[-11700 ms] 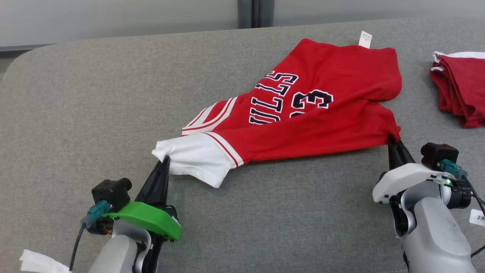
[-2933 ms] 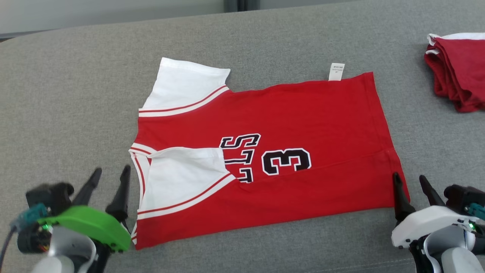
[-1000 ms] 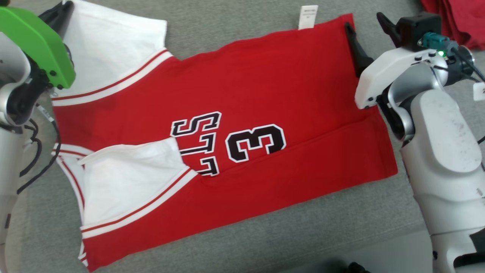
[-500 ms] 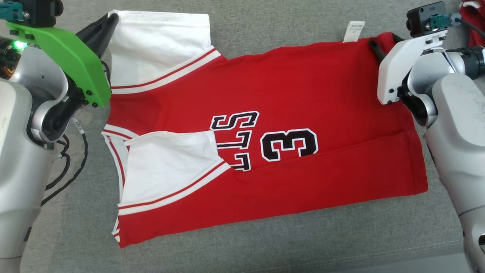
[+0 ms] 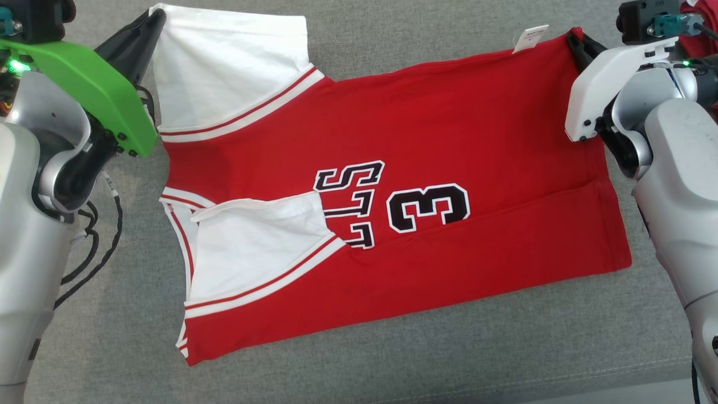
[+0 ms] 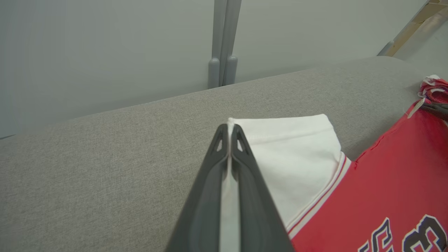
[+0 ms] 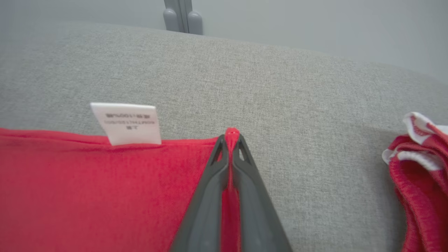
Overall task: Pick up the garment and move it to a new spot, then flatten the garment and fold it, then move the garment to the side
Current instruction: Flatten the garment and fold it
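The garment (image 5: 426, 129) is a red jersey with white sleeves and a black "3", spread on the grey cushion with its near side folded over. My left gripper (image 5: 156, 17) is shut on the far corner of the upper white sleeve (image 6: 290, 154); in the left wrist view white cloth runs between the left gripper's (image 6: 229, 127) closed fingers. My right gripper (image 5: 573, 38) is shut on the far red hem corner beside the white tag (image 5: 533, 38). In the right wrist view red cloth (image 7: 87, 182) is pinched between the right gripper's (image 7: 231, 138) fingers, just right of the tag (image 7: 127, 123).
A pile of other red and white clothes (image 7: 420, 168) lies on the cushion to the right of the right gripper. The grey cushion (image 5: 392, 359) reaches toward me. A pale wall with a grey post (image 6: 222, 42) stands behind its far edge.
The right gripper has closed on the far hem corner, which it stood open around a second ago. The left gripper stays shut on the sleeve. The head camera has shifted.
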`<state>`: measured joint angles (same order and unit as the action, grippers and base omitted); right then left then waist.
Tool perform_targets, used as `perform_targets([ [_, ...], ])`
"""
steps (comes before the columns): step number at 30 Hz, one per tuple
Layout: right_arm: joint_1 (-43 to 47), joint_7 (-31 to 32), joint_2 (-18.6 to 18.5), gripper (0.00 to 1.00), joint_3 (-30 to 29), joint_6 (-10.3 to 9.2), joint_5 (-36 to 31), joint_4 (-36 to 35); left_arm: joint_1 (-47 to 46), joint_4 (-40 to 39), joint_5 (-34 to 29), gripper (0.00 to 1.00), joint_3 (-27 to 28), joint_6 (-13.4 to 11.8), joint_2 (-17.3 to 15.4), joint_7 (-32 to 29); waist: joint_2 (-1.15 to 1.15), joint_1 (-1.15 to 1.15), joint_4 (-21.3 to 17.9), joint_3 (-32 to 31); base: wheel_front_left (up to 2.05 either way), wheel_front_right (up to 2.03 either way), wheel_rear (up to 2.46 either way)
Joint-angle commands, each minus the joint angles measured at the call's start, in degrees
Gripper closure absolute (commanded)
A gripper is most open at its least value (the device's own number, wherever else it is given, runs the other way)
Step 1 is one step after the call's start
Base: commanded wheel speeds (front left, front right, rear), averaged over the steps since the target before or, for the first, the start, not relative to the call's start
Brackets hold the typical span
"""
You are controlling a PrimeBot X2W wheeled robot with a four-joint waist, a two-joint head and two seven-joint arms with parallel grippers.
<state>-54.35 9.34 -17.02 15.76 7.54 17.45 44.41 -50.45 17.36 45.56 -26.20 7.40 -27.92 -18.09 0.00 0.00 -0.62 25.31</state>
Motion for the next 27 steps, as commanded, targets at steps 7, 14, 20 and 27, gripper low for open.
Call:
perform_targets([
  [7, 7.19, -8.51, -0.01, 1.00, 0.85, -0.11, 1.37, -1.96, 10.51, -7.34, 2.15, 1.00, 0.91, 0.10, -2.50, 6.16, 0.00, 0.00, -0.02, -4.99, 0.00, 0.00, 0.00],
  [14, 17.34, -14.62, 0.22, 1.00, -2.78, -0.11, 1.51, -5.74, 27.51, -18.76, 2.53, 1.00, 1.48, -3.31, -4.32, 12.30, 0.00, 0.00, 0.74, -9.25, 0.00, 0.00, 0.00],
  [20, 24.80, -15.65, 1.33, 1.00, -7.52, -0.11, 0.10, -10.06, 39.88, -24.88, 5.10, 1.00, 2.12, -6.70, -2.68, 16.54, 0.00, 0.00, 1.64, -11.01, 0.00, 0.00, 0.00],
  [27, 31.87, -14.69, 3.98, 1.00, -13.18, -0.11, -2.59, -16.41, 46.14, -23.63, 5.97, 1.00, 2.08, -8.33, 0.09, 21.22, 0.00, 0.00, 2.34, -12.06, 0.00, 0.00, 0.00],
])
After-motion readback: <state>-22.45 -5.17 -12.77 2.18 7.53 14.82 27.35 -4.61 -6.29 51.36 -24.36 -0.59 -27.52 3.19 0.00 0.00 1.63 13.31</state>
